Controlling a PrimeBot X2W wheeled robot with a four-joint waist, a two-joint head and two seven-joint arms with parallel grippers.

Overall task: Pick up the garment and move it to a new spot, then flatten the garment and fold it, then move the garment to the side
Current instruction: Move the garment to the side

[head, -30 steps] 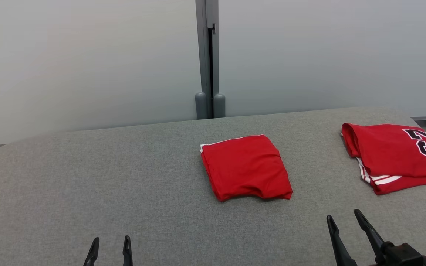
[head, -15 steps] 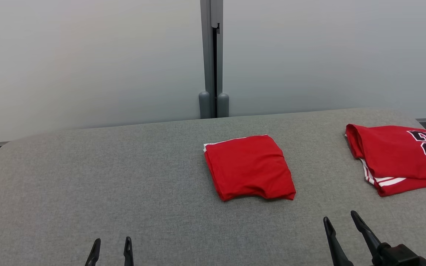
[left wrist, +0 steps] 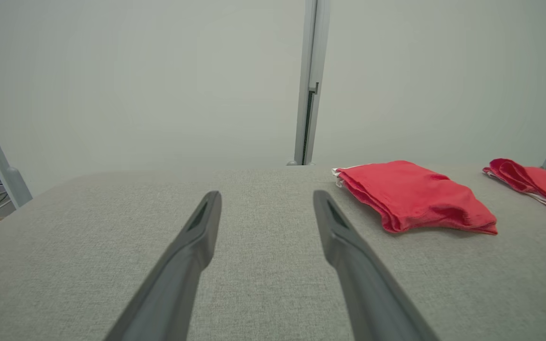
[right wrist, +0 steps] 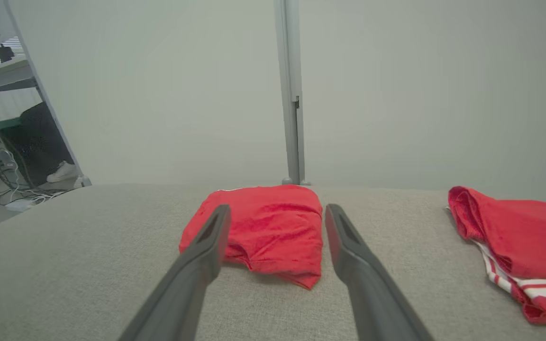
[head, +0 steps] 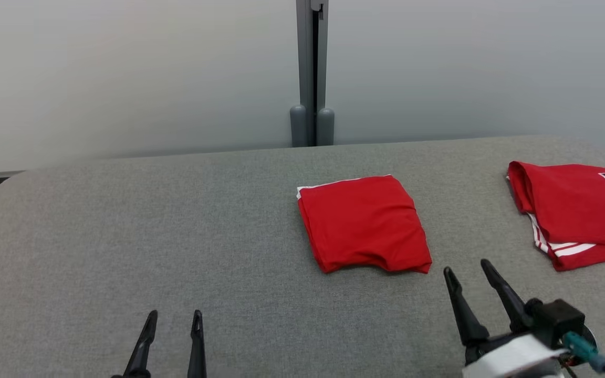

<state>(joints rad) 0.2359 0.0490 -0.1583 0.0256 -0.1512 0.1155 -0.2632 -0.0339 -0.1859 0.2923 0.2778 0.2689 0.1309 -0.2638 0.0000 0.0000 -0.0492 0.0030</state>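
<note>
Since the head camera has swung and tipped over the last second, the whole picture has slid rather than the things in it. The grey fabric-covered table [head: 124,236] now takes up more of the frame, and its far edge sits higher. The frosted wall panels [head: 124,79] behind it show less. The grey post [head: 312,79] between them stands further right in the picture.

On the table the numbered red garment [head: 575,210], with white stripes and dark digits, lies at the far right. The frame edge cuts off more of it than before. The folded red garment [head: 364,223] lies right of centre as a neat square with a thin white edge along its far side. It has not moved on the cloth, and nothing touches it.

Both arms have risen further into view. The right gripper [head: 466,266] is at the near right with its two dark fingers spread wide and nothing between them. Its tips point toward the near right corner of the folded garment, close to it but apart. Its pale wrist and a teal connector [head: 586,354] now show, which they did not a second ago. From the right wrist the garment lies straight ahead, beyond the fingertips.

The left gripper [head: 174,313], near left, also stands open and empty, well apart from either garment.
</note>
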